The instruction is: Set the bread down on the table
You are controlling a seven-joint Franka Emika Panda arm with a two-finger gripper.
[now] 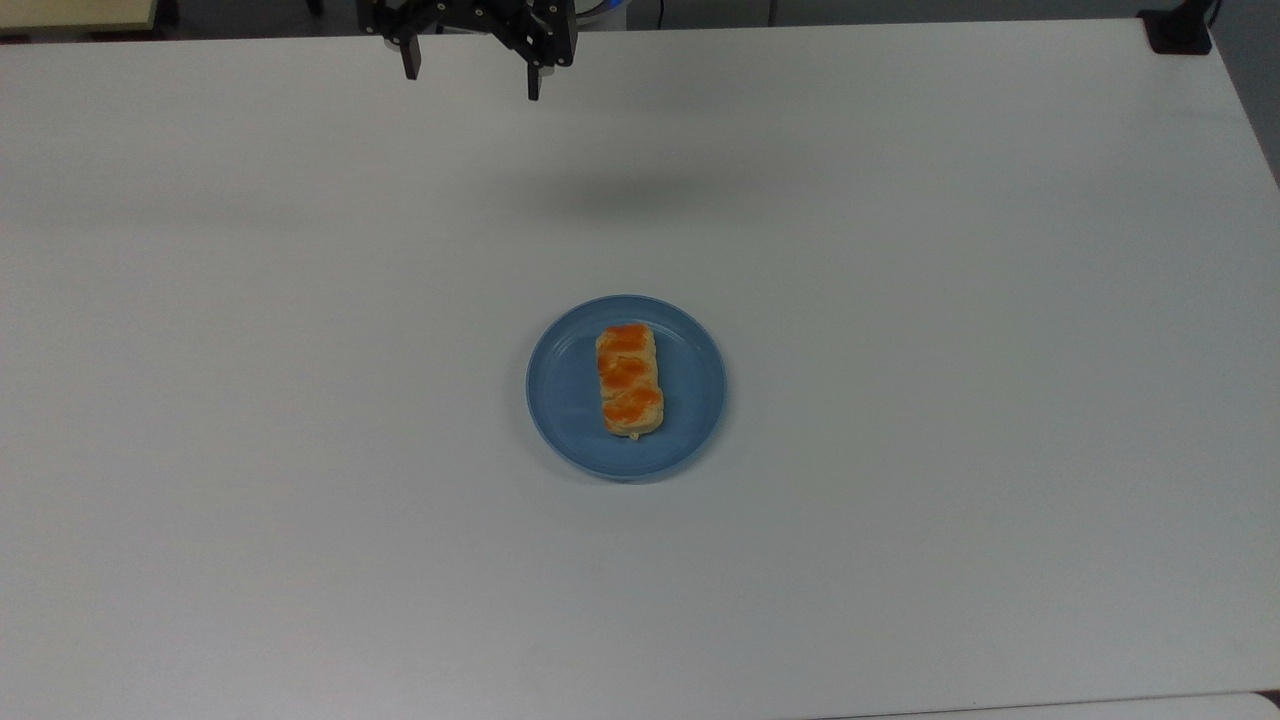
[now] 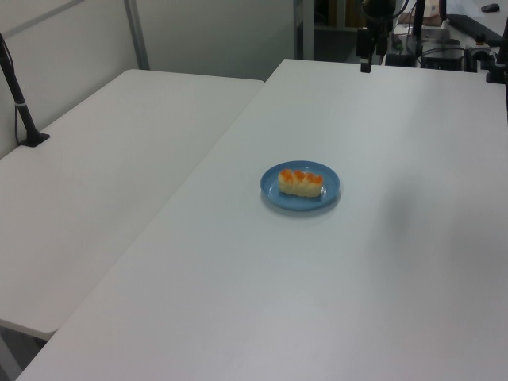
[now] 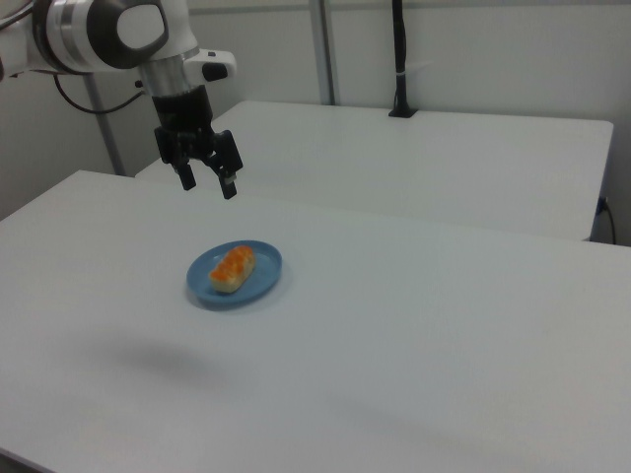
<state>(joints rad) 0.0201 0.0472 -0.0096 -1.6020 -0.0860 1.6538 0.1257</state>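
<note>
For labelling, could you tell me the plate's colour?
The plate is blue, clearest in the top view.

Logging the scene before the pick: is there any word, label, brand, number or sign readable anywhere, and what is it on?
None can be read.
The bread, the blue plate and the table are plain, with no print.
The gripper and the arm's housing show no legible marking.

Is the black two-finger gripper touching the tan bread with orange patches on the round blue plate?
Apart. In the right view the gripper hangs open in the air, with bare table visible between it and the bread on the plate.
</note>
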